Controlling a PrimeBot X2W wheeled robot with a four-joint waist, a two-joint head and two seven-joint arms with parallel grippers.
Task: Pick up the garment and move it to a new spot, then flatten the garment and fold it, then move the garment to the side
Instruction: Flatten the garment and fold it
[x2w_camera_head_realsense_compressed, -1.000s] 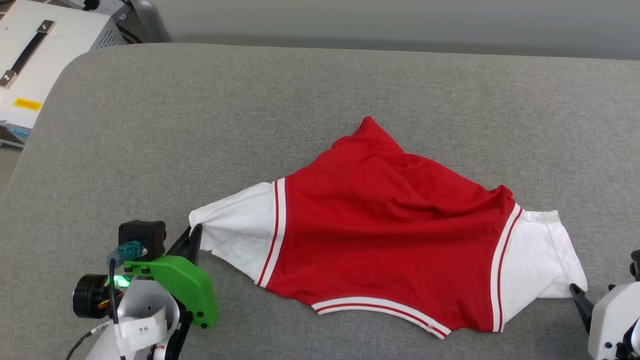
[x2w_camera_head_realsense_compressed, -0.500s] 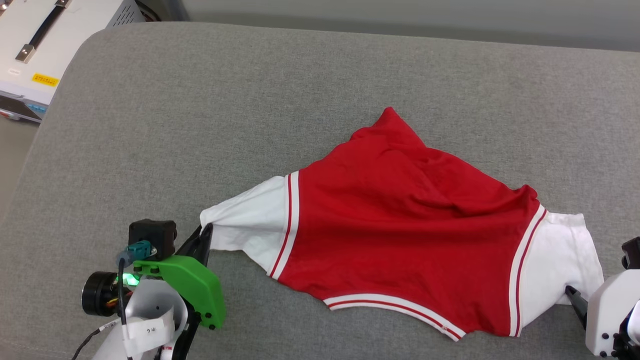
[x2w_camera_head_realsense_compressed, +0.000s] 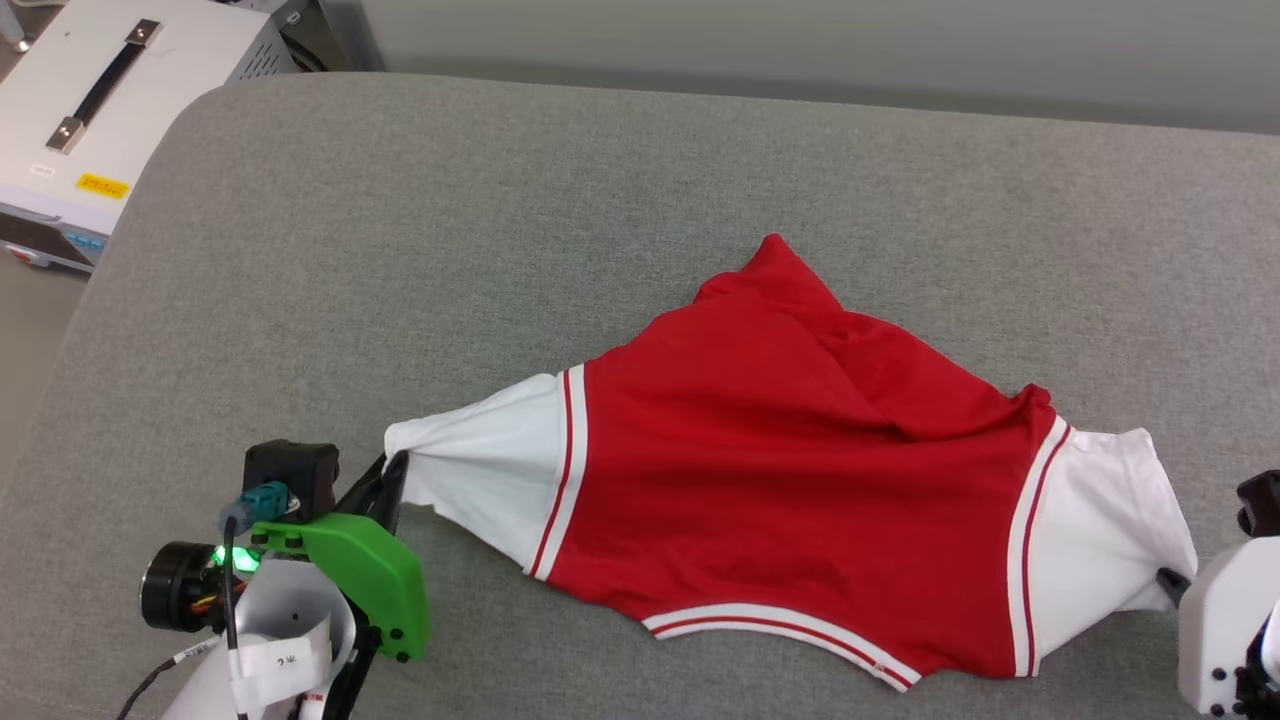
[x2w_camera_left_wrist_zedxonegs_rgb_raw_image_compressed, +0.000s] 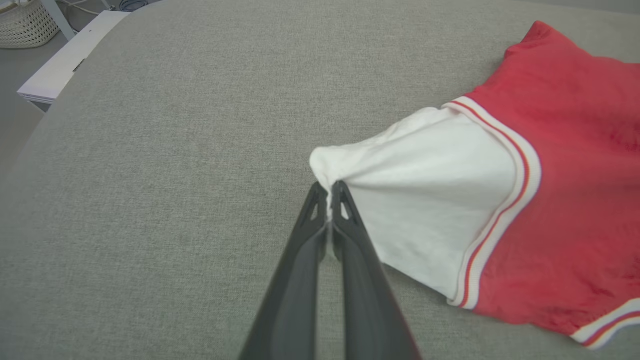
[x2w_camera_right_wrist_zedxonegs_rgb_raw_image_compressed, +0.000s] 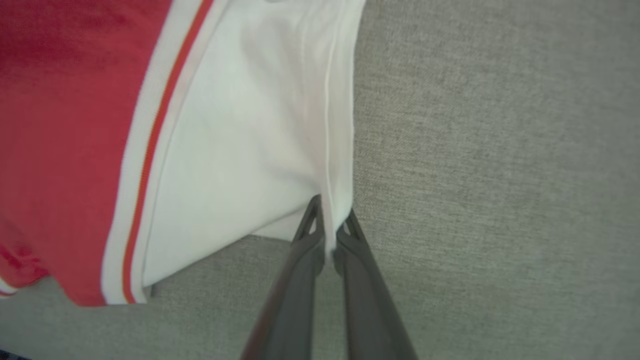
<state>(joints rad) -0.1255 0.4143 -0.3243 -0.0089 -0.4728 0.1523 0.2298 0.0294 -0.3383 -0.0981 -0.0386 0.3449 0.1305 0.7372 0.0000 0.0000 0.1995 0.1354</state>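
Garment (x2w_camera_head_realsense_compressed: 800, 470) lies rumpled on grey cushion (x2w_camera_head_realsense_compressed: 500, 220), center-right of head view, red body bunched toward the top. Change vs 1 s ago: right gripper (x2w_camera_right_wrist_zedxonegs_rgb_raw_image_compressed: 330, 222) was spread wide beside the white sleeve at lower right, now jaws pinched tight on that sleeve's hem. Left gripper (x2w_camera_left_wrist_zedxonegs_rgb_raw_image_compressed: 329, 192) same as before, jaws closed on the other sleeve's tip, lower left. So both ends held, 2 grips; looks ready to lift or stretch flat. Containers: woven basket (x2w_camera_left_wrist_zedxonegs_rgb_raw_image_compressed: 22, 22), upper left of left wrist view, contents can't tell; pale case (x2w_camera_head_realsense_compressed: 110, 90), upper left of head view, closed up.
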